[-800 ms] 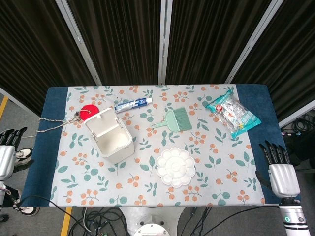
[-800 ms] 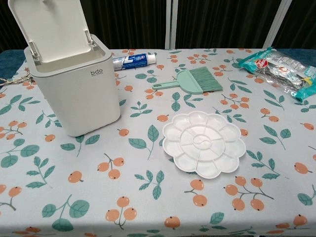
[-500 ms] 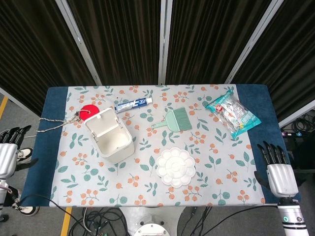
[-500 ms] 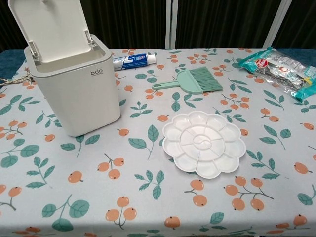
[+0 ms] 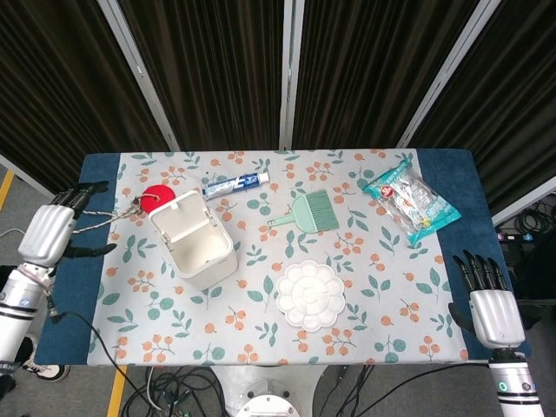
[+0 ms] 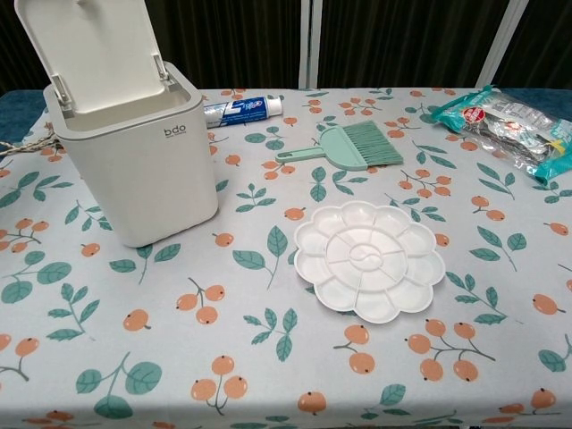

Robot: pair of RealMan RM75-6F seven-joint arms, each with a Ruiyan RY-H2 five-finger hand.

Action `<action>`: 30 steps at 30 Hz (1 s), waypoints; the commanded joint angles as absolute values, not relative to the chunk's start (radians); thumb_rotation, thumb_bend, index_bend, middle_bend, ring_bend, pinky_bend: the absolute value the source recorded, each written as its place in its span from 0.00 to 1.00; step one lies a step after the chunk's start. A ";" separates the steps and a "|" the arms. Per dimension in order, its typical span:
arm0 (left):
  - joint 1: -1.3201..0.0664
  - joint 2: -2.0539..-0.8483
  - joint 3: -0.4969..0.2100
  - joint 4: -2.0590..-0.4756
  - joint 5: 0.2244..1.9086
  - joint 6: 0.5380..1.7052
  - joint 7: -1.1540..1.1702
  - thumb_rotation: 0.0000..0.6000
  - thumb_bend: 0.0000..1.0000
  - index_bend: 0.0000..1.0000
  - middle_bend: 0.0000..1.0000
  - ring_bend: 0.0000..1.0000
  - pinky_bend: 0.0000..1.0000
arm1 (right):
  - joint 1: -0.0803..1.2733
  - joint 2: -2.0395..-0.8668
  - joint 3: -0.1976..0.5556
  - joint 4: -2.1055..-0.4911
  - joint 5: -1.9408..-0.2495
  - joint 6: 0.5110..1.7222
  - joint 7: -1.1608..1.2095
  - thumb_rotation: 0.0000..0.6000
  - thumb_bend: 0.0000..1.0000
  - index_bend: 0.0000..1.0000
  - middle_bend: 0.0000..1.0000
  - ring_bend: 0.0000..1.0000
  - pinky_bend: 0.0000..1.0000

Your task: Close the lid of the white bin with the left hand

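The white bin [image 5: 198, 248] [image 6: 134, 170] stands on the left part of the table with its lid [image 5: 179, 216] [image 6: 89, 49] tilted up and open. My left hand [image 5: 50, 230] is over the table's left blue edge, well left of the bin, fingers spread and holding nothing. My right hand [image 5: 489, 304] hovers off the table's right front corner, open and empty. Neither hand shows in the chest view.
A red disc [image 5: 157, 197] with a rope [image 5: 87, 221] lies behind the bin, beside my left hand. A toothpaste tube [image 5: 235, 184], a green brush [image 5: 310, 211], a white palette [image 5: 310, 294] and a snack bag [image 5: 410, 199] lie to the right.
My left hand has risen and moved inward from beside the table to above its left edge. The right hand has barely moved. The bin lid stays open.
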State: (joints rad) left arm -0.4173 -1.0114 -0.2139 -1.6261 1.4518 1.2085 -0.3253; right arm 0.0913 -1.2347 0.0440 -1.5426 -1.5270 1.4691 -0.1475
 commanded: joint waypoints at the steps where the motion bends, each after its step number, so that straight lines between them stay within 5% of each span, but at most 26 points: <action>1: -0.486 -0.988 -0.242 -1.667 1.432 1.112 -0.416 0.88 0.00 0.14 0.20 0.13 0.19 | 0.092 -1.236 0.045 -1.539 -1.523 1.467 -0.144 1.00 0.23 0.00 0.00 0.00 0.00; 11: -0.596 -0.940 -0.289 -1.700 1.410 0.964 -0.653 0.52 0.00 0.17 0.23 0.14 0.25 | 0.092 -1.239 0.045 -1.518 -1.518 1.462 -0.119 1.00 0.23 0.00 0.00 0.00 0.00; 30: -0.708 -0.916 -0.283 -1.736 1.304 0.755 -0.639 0.43 0.00 0.19 0.31 0.28 0.41 | 0.094 -1.250 0.043 -1.487 -1.513 1.452 -0.087 1.00 0.23 0.00 0.00 0.00 0.00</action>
